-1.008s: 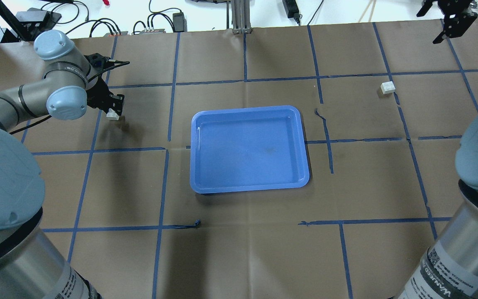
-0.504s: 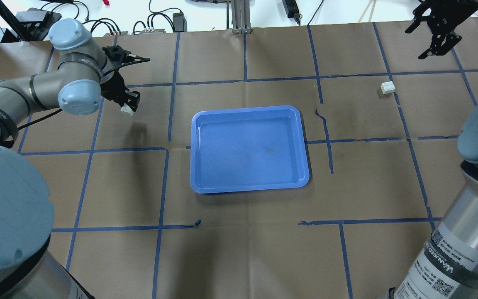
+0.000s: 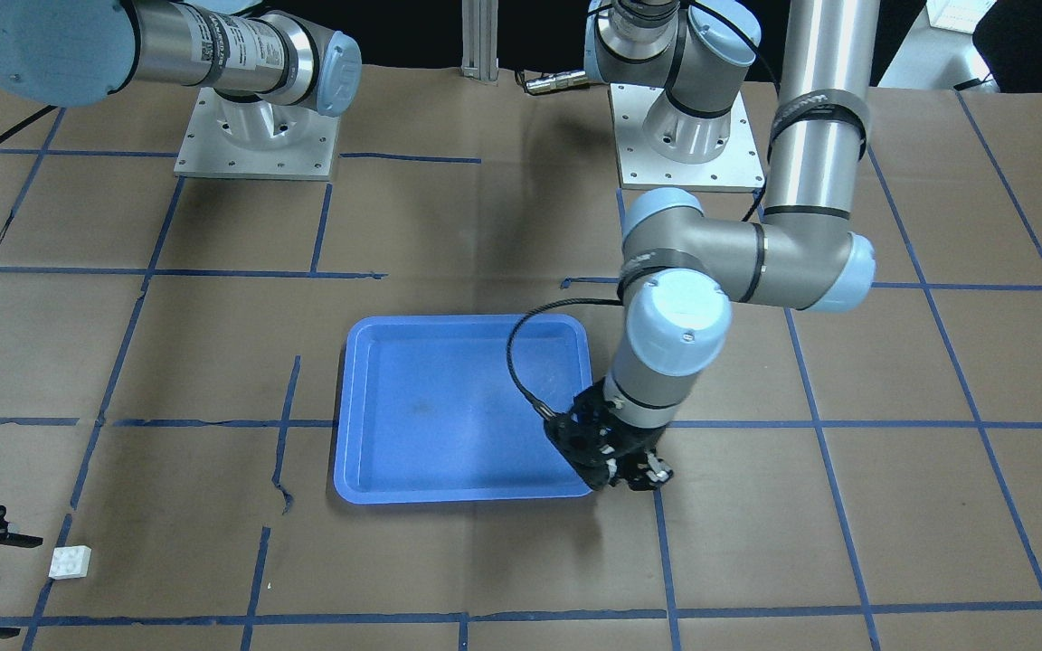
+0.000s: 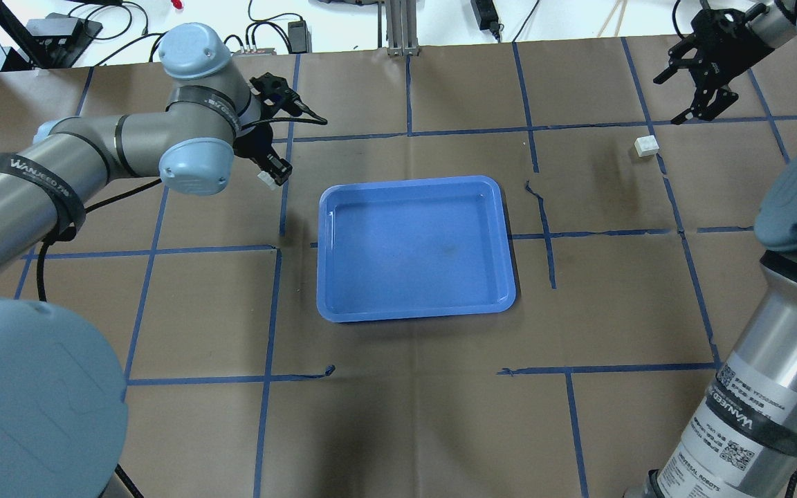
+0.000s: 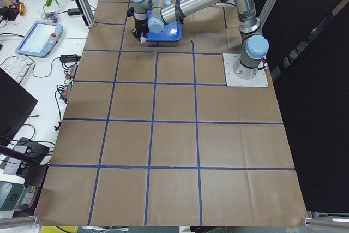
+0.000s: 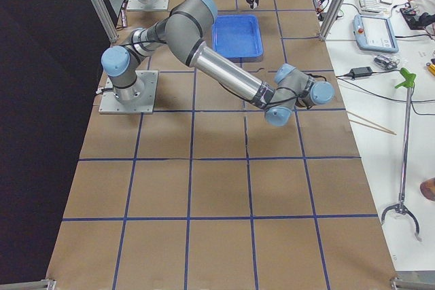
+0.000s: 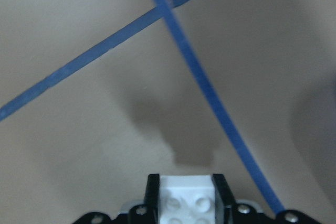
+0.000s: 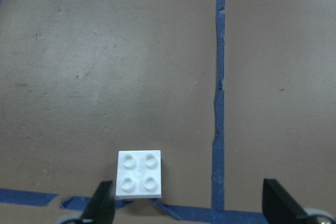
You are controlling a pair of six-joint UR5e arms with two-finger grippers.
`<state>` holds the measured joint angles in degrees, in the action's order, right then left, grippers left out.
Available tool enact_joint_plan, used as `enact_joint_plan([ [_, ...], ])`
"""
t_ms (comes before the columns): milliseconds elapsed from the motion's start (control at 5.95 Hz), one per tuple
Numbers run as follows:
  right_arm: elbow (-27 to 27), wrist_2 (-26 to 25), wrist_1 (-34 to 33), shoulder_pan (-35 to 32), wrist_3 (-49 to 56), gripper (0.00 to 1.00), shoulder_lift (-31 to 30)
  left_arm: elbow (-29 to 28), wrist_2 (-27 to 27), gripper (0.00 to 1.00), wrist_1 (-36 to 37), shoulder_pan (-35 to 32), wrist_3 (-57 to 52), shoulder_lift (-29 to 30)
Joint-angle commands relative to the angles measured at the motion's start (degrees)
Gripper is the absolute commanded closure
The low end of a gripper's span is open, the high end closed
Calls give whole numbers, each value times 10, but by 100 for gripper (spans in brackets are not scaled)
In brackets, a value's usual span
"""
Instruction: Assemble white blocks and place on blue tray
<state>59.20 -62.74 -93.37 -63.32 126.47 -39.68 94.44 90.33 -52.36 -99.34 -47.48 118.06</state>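
The blue tray lies empty at the table's middle; it also shows in the front view. My left gripper is shut on a small white block and holds it above the paper just off the tray's far left corner. In the front view this gripper hangs at the tray's corner. A second white block lies on the table at the far right. My right gripper is open and empty, hovering just beyond it. The right wrist view shows that block near one finger.
Blue tape lines cross the brown paper on the table. Cables and power boxes lie past the far edge. The arm base plates sit on the robot's side.
My left gripper has carried its white block rightward, from the table's left to the tray's far left corner. My right gripper has moved left and nearer to the second block, still open.
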Motion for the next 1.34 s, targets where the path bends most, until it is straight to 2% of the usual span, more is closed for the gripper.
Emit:
enact_joint_plan([
  [0,28,6,-3,2,0,0,5,13,6,83,-5,-89,-115,-11],
  [504,36,0,4,2,1,0,1,48,13,83,5,-131,-163,17],
  [672,36,-1,6,2,1,0,1,53,-9,83,16,-133,-190,20],
  [840,36,-2,5,2,1,11,0,54,-29,70,18,-133,-204,19],
  [1008,36,-3,2,2,1,30,0,58,-27,2,20,-132,-201,23],
  [1176,36,-3,-1,2,1,37,0,71,-21,0,21,-132,-202,23],
])
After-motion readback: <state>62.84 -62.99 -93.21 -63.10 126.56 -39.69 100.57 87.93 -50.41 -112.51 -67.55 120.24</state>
